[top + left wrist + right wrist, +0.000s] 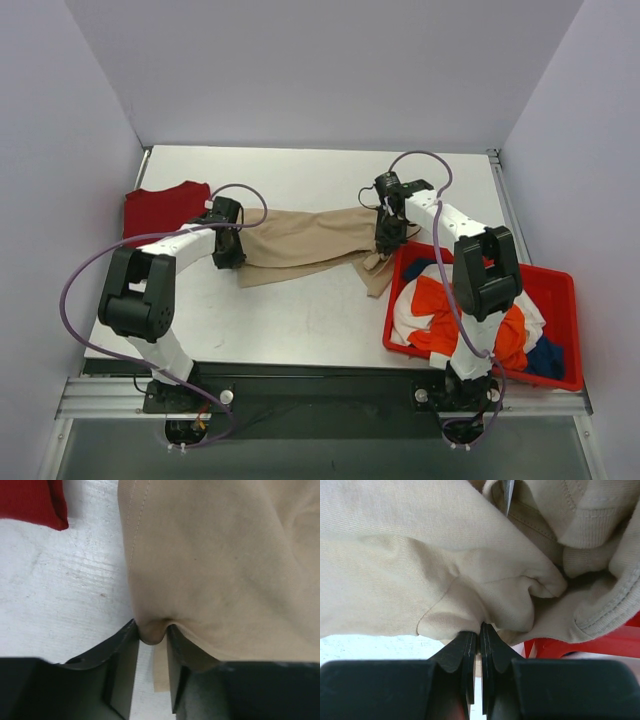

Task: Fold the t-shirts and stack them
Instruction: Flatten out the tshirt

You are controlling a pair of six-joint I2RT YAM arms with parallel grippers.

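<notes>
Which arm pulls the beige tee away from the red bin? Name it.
Likely left: the right gripper clamps the beige tee's bunched end beside the red bin; the left gripper holds the far end.

I count two arms, the left arm (140, 290) and the right arm (485, 270). There are two grippers, the left gripper (229, 255) and the right gripper (385, 245). One table (300, 320), with one red bin (560, 290) at its near right. Two shirts are out of the bin: one beige shirt (300, 240) and one dark red shirt (160, 208) at the far left. The bin's heap shows three colours: orange cloth (440, 300), white cloth (405, 315) and blue cloth (548, 358). How many shirts that makes I can't tell.
</notes>
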